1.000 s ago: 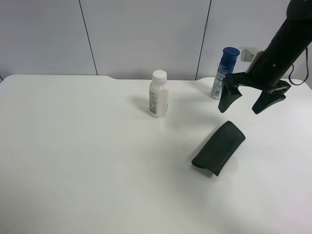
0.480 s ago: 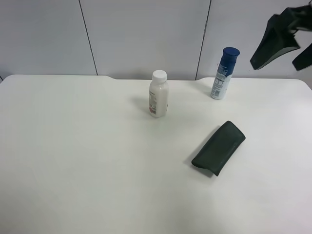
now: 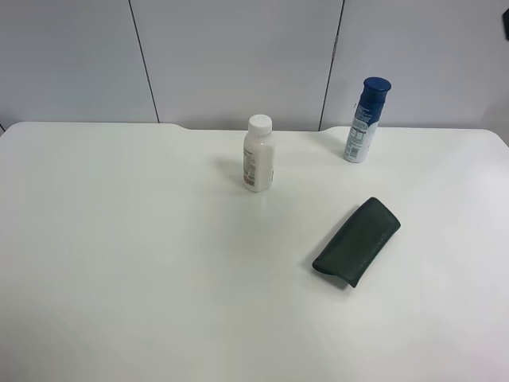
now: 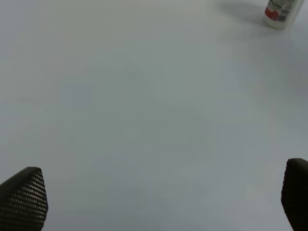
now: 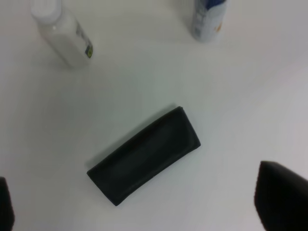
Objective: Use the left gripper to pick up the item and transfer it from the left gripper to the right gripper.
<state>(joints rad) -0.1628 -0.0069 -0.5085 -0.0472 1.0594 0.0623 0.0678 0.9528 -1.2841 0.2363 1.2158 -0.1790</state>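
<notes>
- tabletop (image 3: 119,263): white, fills most of the exterior high view, grey panelled wall behind it.
- item (image 3: 356,241): dark pouch lying flat on the tabletop, diagonal, toward the exterior high view's right, in front of both bottles and well apart from them. Nothing touching it. Also full in the right wrist view (image 5: 143,155), lying between the two fingertips seen at the frame edges, no contact with either.
- blue-capped bottle (image 3: 367,118): upright near the tabletop's far edge, beyond the item; only its lower part shows in the right wrist view (image 5: 207,18).
- white bottle (image 3: 258,153): upright, white cap, near the middle of the tabletop; in the right wrist view (image 5: 60,32) it looks tilted.
- right claw (image 5: 139,204): released, fingers spread wide, high above the tabletop, off to the right of the item, holding nothing.
- left claw (image 4: 161,199): released, fingertips (image 4: 24,197) wide apart over bare tabletop, holding nothing; the base of one bottle at the frame corner, which bottle unclear.
</notes>
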